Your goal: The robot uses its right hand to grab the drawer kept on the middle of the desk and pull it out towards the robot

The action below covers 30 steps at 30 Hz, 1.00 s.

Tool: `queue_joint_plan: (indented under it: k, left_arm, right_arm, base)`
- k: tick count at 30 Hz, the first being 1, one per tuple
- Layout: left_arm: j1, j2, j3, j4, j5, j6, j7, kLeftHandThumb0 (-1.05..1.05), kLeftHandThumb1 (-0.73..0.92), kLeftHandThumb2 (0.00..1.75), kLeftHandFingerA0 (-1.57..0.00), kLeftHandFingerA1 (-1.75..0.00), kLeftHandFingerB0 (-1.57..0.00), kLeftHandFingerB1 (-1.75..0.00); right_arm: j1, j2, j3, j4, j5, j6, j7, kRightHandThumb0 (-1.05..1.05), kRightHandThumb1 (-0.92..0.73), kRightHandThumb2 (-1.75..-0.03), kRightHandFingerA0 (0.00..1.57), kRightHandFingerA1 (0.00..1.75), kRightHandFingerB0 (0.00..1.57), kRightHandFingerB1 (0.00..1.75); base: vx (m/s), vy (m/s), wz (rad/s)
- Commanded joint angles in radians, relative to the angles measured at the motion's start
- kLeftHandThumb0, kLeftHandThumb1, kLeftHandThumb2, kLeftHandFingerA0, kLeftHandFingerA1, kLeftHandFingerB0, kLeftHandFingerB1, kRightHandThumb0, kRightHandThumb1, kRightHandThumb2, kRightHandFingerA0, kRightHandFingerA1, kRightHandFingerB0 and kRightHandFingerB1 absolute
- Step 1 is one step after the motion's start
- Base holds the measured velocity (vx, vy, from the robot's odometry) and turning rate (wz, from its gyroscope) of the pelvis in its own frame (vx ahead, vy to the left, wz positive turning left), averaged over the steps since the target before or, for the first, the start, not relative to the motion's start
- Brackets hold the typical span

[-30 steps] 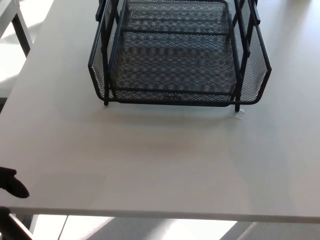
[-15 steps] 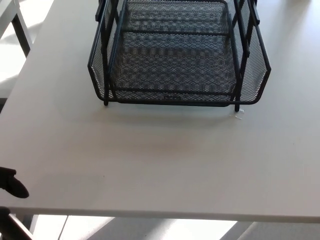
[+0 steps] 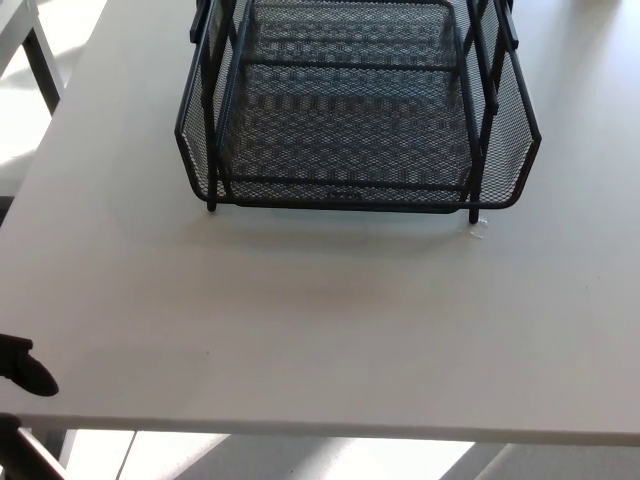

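Head view: black mesh drawer (image 3: 355,110) on desk (image 3: 320,320), far from left hand (image 3: 25,370) at near-left edge; finger state unclear; right hand unseen.

Small pale scrap (image 3: 478,230) on desktop, near right front corner. Second table (image 3: 22,22) at upper left, pale top, dark leg, apart from main one. Sunlit floor (image 3: 300,458) below near edge.

The black wire-mesh drawer (image 3: 355,130) sits in its black frame toward the far middle of the white desk (image 3: 320,320), its front edge facing the robot, apparently empty, top cropped.
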Motion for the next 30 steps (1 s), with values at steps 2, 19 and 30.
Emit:
queue_joint_plan:
  k: [2,19,30]
  left_arm:
    - [0.008,0.017,0.013,0.022,0.03,-0.035,0.021,-0.27,0.56,0.57,-0.8,-0.88,-0.8,-0.58]
    - [0.016,0.004,0.01,0.011,0.022,-0.003,0.016,-0.28,0.57,0.57,-0.79,-0.85,-0.8,-0.56]
    - [0.021,0.001,0.01,0.011,0.03,-0.012,0.03,-0.28,0.56,0.57,-0.8,-0.88,-0.8,-0.56]
  right_arm:
    - [-0.118,0.062,0.085,0.406,0.094,-0.078,-0.215,-0.46,-0.33,-0.89,0.0,0.57,0.0,0.44]
    - [-0.203,0.038,0.279,0.595,0.094,-0.131,-0.376,-0.68,-0.44,-0.81,1.05,1.07,0.18,0.42]
    - [-0.21,0.013,0.349,0.658,0.164,-0.216,-0.451,-0.59,-0.55,-0.58,1.06,1.07,0.31,0.31]
  base:
    - [0.0,0.0,0.0]
    - [0.0,0.0,0.0]
    - [0.0,0.0,0.0]
